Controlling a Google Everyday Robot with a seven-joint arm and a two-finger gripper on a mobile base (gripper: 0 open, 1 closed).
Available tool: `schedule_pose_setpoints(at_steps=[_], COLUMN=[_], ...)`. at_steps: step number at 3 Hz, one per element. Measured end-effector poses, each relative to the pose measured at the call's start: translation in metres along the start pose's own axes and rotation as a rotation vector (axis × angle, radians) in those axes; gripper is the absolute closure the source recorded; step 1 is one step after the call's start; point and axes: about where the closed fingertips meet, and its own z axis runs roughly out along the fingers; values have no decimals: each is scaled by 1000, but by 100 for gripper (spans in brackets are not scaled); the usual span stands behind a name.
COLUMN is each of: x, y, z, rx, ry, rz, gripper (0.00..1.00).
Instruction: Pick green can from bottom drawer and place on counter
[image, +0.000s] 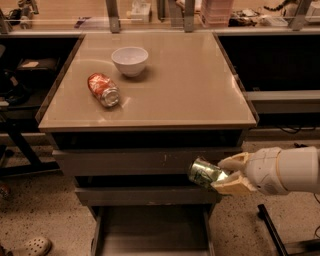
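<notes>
My gripper comes in from the right on a white arm and is shut on the green can. The can is tilted, its silver end pointing left, and hangs in front of the top drawer's lower edge, above the pulled-out bottom drawer. The drawer's grey floor shows nothing on it. The beige counter lies above and behind the can.
On the counter an orange-red can lies on its side at the left, with a white bowl just behind it. Dark shelving flanks the cabinet on both sides. A shoe rests on the speckled floor at lower left.
</notes>
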Motion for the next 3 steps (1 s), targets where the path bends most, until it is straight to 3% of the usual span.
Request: schedule_pose_setpoints(at_steps=[3], x=[-67], y=[-49], z=[-66], rx=[151], ry=[48], rz=[-112], gripper=[100])
